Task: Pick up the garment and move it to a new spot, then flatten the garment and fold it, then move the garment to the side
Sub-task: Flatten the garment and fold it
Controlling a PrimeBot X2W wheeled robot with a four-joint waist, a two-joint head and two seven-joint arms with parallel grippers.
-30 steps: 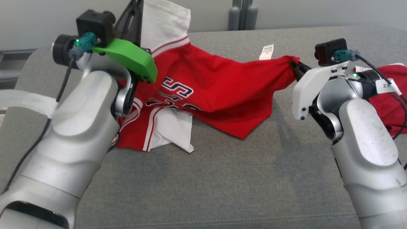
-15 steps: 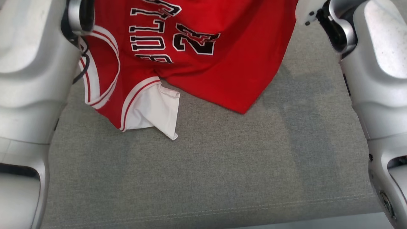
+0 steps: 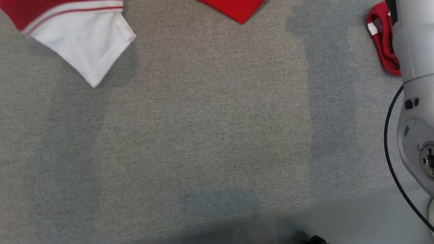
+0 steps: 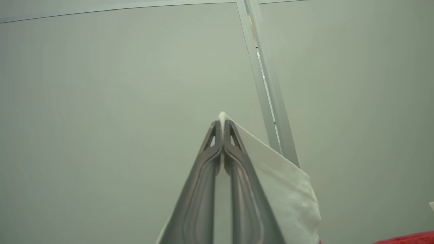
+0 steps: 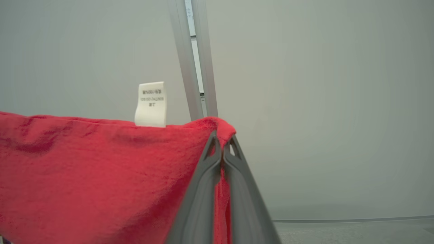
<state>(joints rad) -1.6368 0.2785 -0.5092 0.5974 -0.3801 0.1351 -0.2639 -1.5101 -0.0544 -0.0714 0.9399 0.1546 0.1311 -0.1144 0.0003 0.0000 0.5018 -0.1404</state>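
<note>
The garment is a red jersey with white trim and a white panel. In the head view its white flap [image 3: 81, 44] and a red corner [image 3: 237, 8] hang at the top edge, over the grey fabric surface [image 3: 210, 135]. My left gripper [image 4: 222, 123] is shut on a white edge of the garment [image 4: 284, 189], held up against a pale wall. My right gripper [image 5: 222, 137] is shut on a red corner of the garment [image 5: 84, 169], just right of its white label [image 5: 151, 103]. The garment's middle is out of the head view.
Another red and white piece of cloth [image 3: 381, 51] lies at the right, beside my pale right arm [image 3: 413, 101] and its black cable. The surface's front edge runs along the bottom, with floor [image 3: 373, 220] beyond. A metal strip [image 4: 268, 101] runs up the wall.
The head camera has tipped down, so the whole picture has shifted. The garment has been raised and spread between both grippers, and its hanging corners now sit at the top edge.
</note>
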